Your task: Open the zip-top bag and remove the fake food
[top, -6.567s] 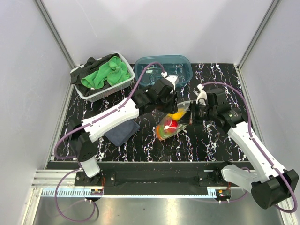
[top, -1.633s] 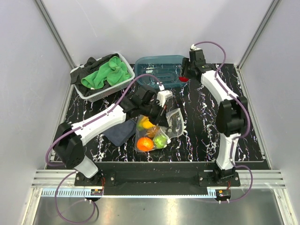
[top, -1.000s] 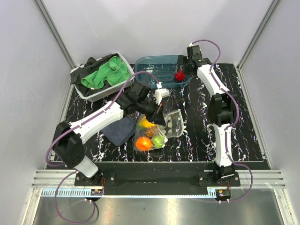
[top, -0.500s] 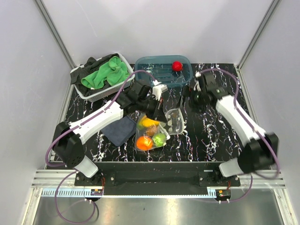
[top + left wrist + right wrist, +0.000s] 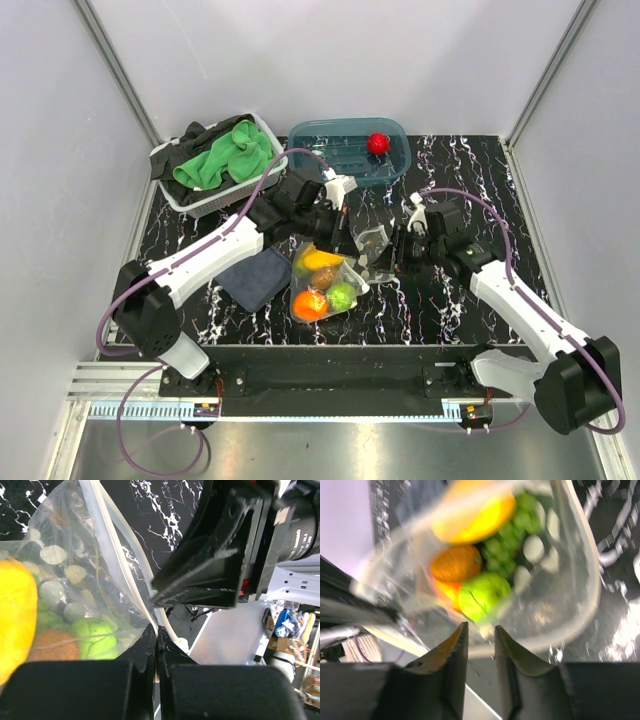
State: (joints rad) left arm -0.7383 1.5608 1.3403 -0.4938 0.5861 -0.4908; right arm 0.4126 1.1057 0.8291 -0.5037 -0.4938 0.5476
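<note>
Clear white-dotted zip-top bag (image 5: pixel 352 272); black white-veined table (image 5: pixel 440 310); teal tub (image 5: pixel 340 160); green cloth (image 5: pixel 225 160)

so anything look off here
Nothing spilled or damaged. One red fake fruit sits alone in the teal tub; the other pieces are inside the zip-top bag, which the left gripper pinches by its rim. The white basket sits askew at the far-left corner.

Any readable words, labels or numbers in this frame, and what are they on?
On the camera lens barrel, left wrist view: white lettering, turned sideways, too small to read.
On the zip-top bag: a white dot pattern only, no words.
Nothing else in any view carries readable text.
</note>
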